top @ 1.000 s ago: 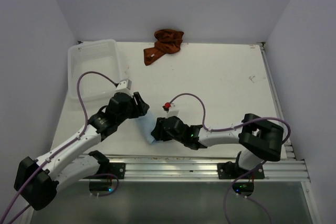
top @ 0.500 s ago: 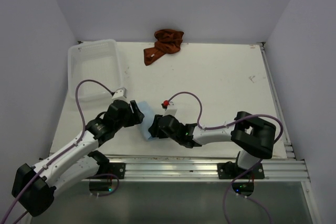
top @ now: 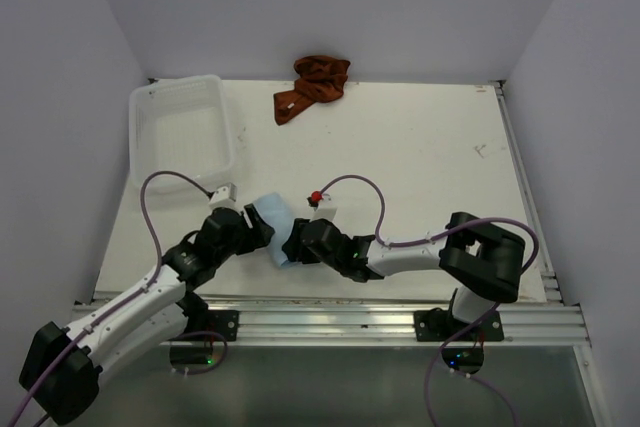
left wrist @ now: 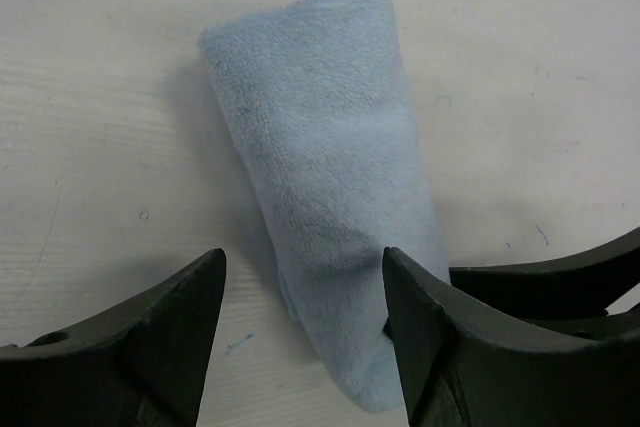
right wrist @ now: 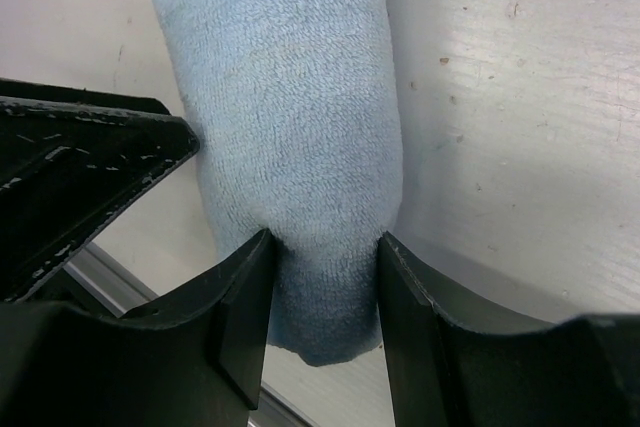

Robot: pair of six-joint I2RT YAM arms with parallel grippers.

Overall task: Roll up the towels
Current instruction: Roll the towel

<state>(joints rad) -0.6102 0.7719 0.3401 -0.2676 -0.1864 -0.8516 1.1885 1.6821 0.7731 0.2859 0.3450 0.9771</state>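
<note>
Right jaws pinch one end of the rolled blue towel (right wrist: 290, 97); left jaws hang spread around it. A slipping grip could let it unroll.

— What sits at the far left corner of the surface (top: 420, 177)?
— A clear plastic bin (top: 226, 132), rectangular with rounded corners, its long side lying along the left edge.
— And the surface itself?
— White and matt. There are a few faint grey scuff marks (top: 482, 150) near the right edge, toward the far right corner. Up close it shows tiny dark specks (right wrist: 443, 60) and fine scratches.
— Anything along the edges?
— A silver metal rail (top: 330, 315) runs the whole length of the near edge, and a narrower strip (top: 522, 197) follows the right edge.
— What is around it?
— Plain pale lavender walls (top: 330, 7) rise behind the far edge and on both sides.
</note>
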